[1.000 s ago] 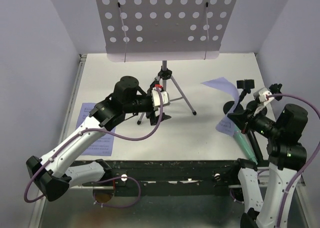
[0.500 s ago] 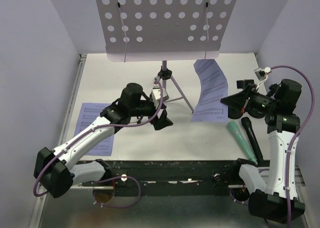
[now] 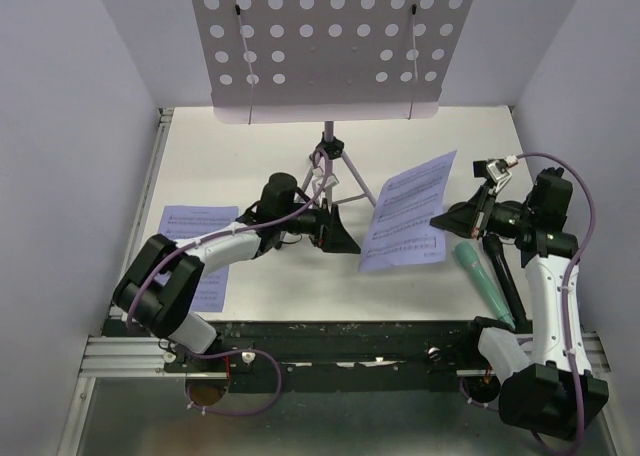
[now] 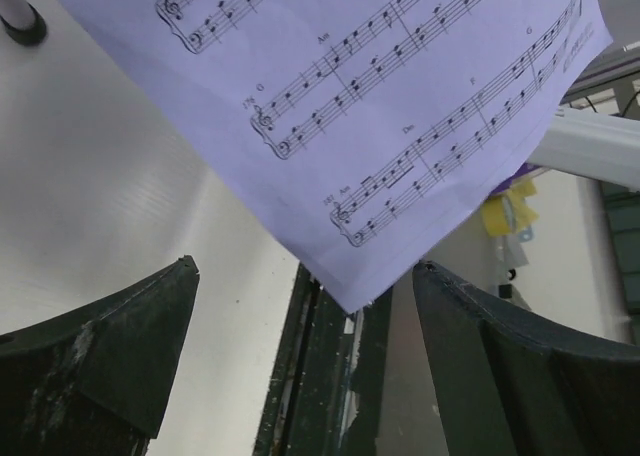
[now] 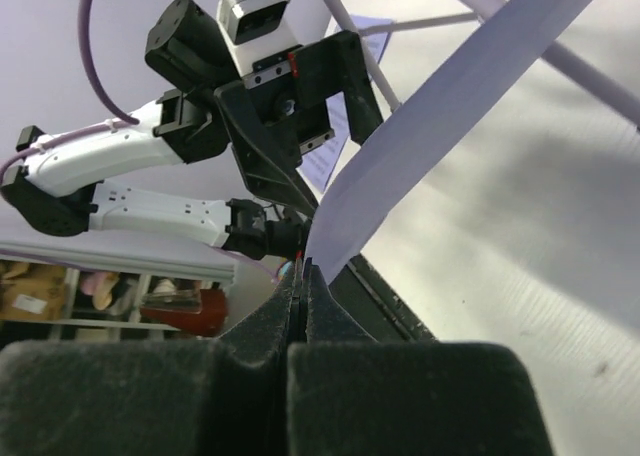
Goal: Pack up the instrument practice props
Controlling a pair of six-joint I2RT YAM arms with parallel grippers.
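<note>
My right gripper [image 3: 447,222] is shut on the right edge of a printed sheet-music page [image 3: 405,226] and holds it up over the table's middle. In the right wrist view the jaws [image 5: 302,271] pinch the page's edge [image 5: 450,106]. My left gripper [image 3: 338,233] is open right beside the page's left edge. In the left wrist view the page's lower corner [image 4: 380,106] hangs between the spread fingers [image 4: 100,356]. A second page [image 3: 195,256] lies flat at the left. The mint-green microphone [image 3: 483,281] and the black microphone [image 3: 503,273] lie under my right arm. The lilac music rack [image 3: 330,41] stands at the back.
The rack's tripod legs [image 3: 350,181] spread just behind my left gripper. A black mic holder clip [image 3: 490,169] shows by my right wrist; its base is hidden. The table's dark front rail [image 3: 350,336] runs along the near edge. Grey walls close both sides.
My right gripper has carried the page left and lower, toward the middle. My left arm has stretched right and low, and its open gripper now sits at the page's left edge.
</note>
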